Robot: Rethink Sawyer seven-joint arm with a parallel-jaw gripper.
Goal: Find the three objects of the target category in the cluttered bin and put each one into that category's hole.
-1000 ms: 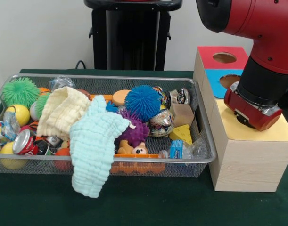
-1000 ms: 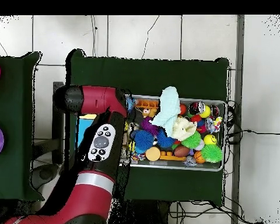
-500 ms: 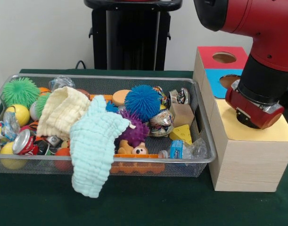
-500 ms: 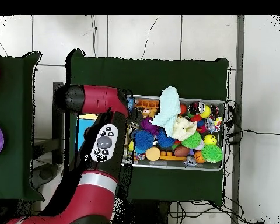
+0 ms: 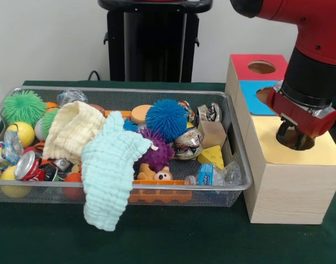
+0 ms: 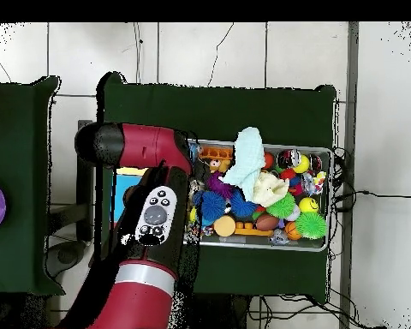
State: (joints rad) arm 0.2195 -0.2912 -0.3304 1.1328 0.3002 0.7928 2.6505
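Setting: you have a green-covered tabletop (image 5: 173,242) before a pale wall, with a black stand behind.
Arm: the red arm (image 5: 313,60) comes down over the wooden box, so your reach is at the drop-off end, not over the bin.
Bin: the wire bin (image 5: 236,165) lies beside the box, touching or nearly so, which keeps the carry short.
Box: the wooden box (image 5: 291,192) has red, blue and yellow top panels, one hole each; the yellow hole (image 5: 295,137) lies right under the wrist.
Cloths: a mint cloth (image 5: 110,170) hangs over the bin's near rim and a cream cloth (image 5: 71,129) lies beside it; both may hide toys you need.
Toys: spiky balls, a crushed can, a cheese wedge and others stay in the bin; you cannot tell the target category.
Pincer: visible under the wrist, at the yellow hole; it is partly open, not clenched.
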